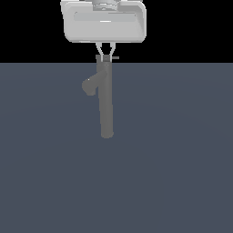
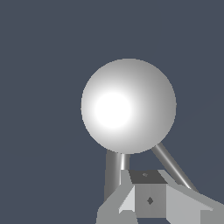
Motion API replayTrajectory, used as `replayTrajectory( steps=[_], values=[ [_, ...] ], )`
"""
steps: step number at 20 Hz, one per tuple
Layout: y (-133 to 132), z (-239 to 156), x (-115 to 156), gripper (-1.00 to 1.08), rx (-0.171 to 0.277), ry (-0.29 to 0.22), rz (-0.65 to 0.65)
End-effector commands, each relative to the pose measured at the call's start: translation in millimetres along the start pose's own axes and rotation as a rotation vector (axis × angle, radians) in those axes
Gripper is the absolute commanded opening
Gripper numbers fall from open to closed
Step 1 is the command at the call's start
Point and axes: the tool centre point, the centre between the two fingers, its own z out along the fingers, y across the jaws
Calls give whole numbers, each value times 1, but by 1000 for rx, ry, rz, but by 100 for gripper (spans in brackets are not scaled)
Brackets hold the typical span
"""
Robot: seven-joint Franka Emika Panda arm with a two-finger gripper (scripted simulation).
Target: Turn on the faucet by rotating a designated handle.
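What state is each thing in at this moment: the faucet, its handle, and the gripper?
faucet: upright grey column on the floor, spout stub angled toward the exterior view's left.
handle: thin rod sticking out from the cap toward the exterior view's right; whether it has been turned cannot be told.
gripper: directly above the faucet's cap, fingers converging at the cap; contact and opening unclear.

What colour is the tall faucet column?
The faucet is plain matte grey, clearest in the exterior view.

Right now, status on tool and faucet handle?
Tool down at faucet cap, open or shut unclear. Handle pokes toward exterior view's right, beside the fingers. Nothing in the way.
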Motion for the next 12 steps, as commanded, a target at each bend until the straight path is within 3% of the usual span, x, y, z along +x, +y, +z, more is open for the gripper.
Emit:
replayTrajectory(
  steps=[1, 12],
  values=[
    [0, 0, 0, -100, 2, 0, 0],
    [32, -1, 37, -100, -3, 10, 35]
  ],
)
